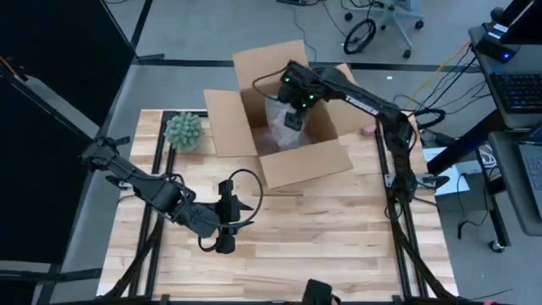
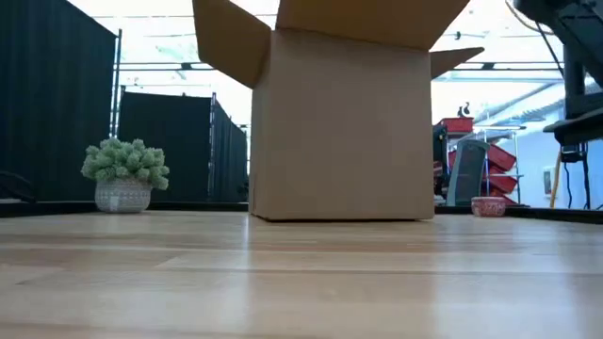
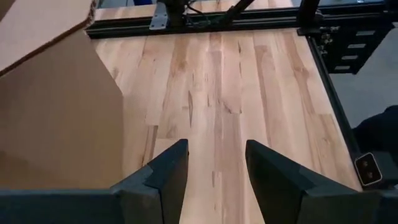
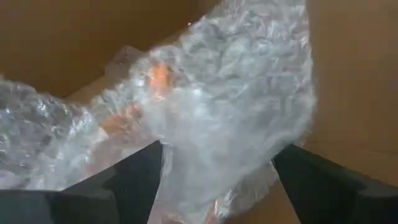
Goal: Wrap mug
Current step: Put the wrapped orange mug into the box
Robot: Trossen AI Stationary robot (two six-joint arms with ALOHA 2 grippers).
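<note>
Idling over the table's front left: left gripper (image 1: pixel 227 227), fingers apart, holding nothing, plant (image 1: pixel 184 130) well behind it. Sitting mid-table at the back: box (image 1: pixel 279 161), flaps up. Reaching down into it: right gripper (image 4: pixel 217 180), fingers spread wide around bubble wrap (image 4: pixel 230 112) — not clamping, by the look of it. Showing orange through the film: bits in the bubble wrap, lying inside the box just ahead of those fingers. Judging the bundle as light, soft and slippery — taking hold of the bubble wrap itself and squeezing gently.
</note>
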